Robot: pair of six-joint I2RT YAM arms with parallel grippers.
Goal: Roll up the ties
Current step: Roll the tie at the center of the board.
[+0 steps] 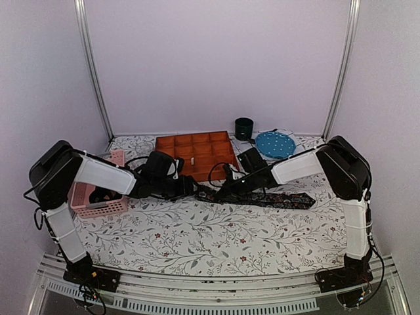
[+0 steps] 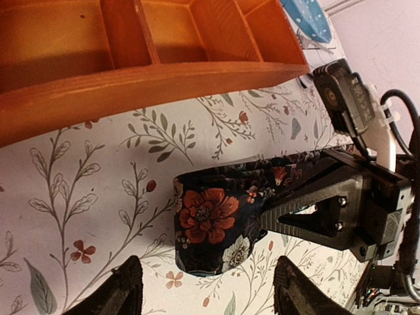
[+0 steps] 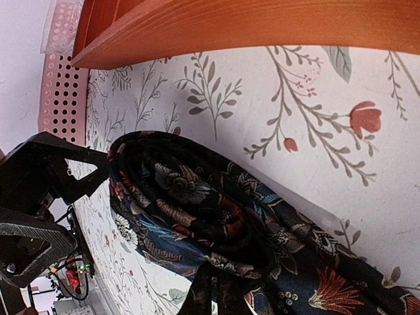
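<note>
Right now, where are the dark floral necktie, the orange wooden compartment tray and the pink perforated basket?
dark floral necktie (image 2: 207,220), left wrist view, on its rolled end.
orange wooden compartment tray (image 2: 151,88), left wrist view, on its near wall.
pink perforated basket (image 1: 98,209), top external view, on its near wall.

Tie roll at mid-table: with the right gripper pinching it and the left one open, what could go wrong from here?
1. The roll looks loose and only the right gripper pinches it. The left gripper stands open, off the fabric, so the folds may spring apart on release.
2. The wooden tray sits close behind the roll, so either arm could bump its edge.
3. Most of the tie lies unrolled and may wind on crooked.
</note>
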